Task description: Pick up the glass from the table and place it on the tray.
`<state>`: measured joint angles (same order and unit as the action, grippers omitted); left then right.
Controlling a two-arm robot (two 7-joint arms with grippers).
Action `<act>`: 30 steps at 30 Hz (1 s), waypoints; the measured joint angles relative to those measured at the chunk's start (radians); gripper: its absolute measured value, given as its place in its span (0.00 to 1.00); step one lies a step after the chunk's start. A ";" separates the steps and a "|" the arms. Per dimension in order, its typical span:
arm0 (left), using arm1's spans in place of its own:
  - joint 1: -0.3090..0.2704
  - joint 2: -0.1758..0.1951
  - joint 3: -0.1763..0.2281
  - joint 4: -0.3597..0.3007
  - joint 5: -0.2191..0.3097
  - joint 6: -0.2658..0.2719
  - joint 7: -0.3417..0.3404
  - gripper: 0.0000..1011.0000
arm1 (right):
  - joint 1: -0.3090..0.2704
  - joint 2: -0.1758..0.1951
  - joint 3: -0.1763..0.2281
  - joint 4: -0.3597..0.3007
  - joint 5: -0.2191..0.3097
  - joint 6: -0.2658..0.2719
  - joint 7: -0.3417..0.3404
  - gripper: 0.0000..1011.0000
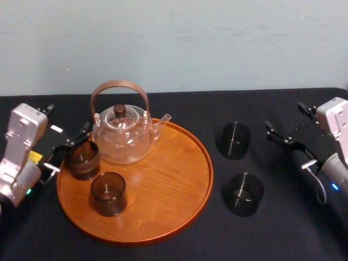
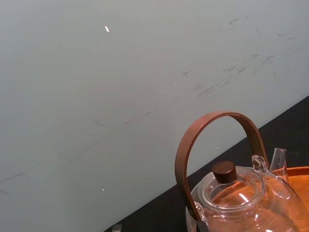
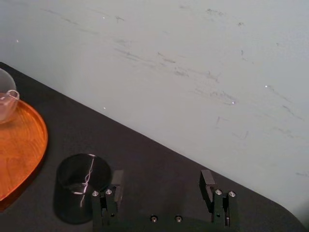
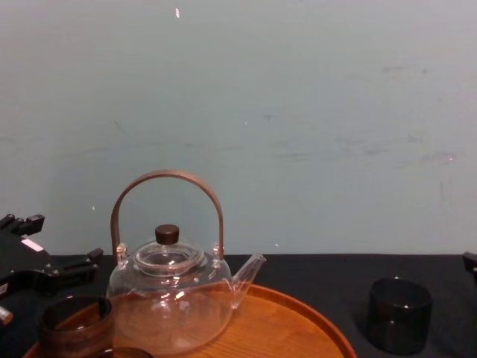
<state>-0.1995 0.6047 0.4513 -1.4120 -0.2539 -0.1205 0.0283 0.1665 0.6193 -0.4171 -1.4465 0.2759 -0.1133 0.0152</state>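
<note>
Two dark smoky glasses stand on the black table [image 1: 283,217] right of the round wooden tray [image 1: 168,190]: a far glass [image 1: 235,140] [image 4: 400,313] [image 3: 83,186] and a near glass [image 1: 244,193]. My right gripper [image 1: 288,123] [image 3: 163,195] is open, just right of the far glass; one fingertip [image 3: 109,199] is close beside it and nothing lies between the fingers. Two more glasses stand on the tray, one at its left edge [image 1: 82,159] [image 4: 74,324] and one at the front [image 1: 108,193]. My left gripper [image 1: 69,148] [image 4: 71,265] is open just left of the left-edge glass.
A clear glass teapot [image 1: 122,133] [image 2: 246,198] [image 4: 170,298] with an arched brown handle stands at the back left of the tray. A pale wall [image 4: 298,112] rises behind the table. Bare black cloth lies in front of the right arm.
</note>
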 joint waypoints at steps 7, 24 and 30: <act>0.000 0.000 0.000 0.000 0.000 0.000 0.000 0.99 | -0.056 0.035 0.041 -0.063 0.037 0.022 0.038 0.99; 0.000 0.000 0.000 0.000 0.000 0.000 0.000 0.99 | -0.239 0.133 0.145 -0.235 0.131 0.106 0.124 0.99; 0.000 0.000 0.000 0.000 0.000 0.000 0.000 0.99 | -0.294 0.159 0.167 -0.275 0.143 0.136 0.153 0.99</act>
<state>-0.1995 0.6047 0.4514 -1.4120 -0.2539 -0.1205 0.0283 -0.1274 0.7781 -0.2501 -1.7211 0.4188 0.0229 0.1678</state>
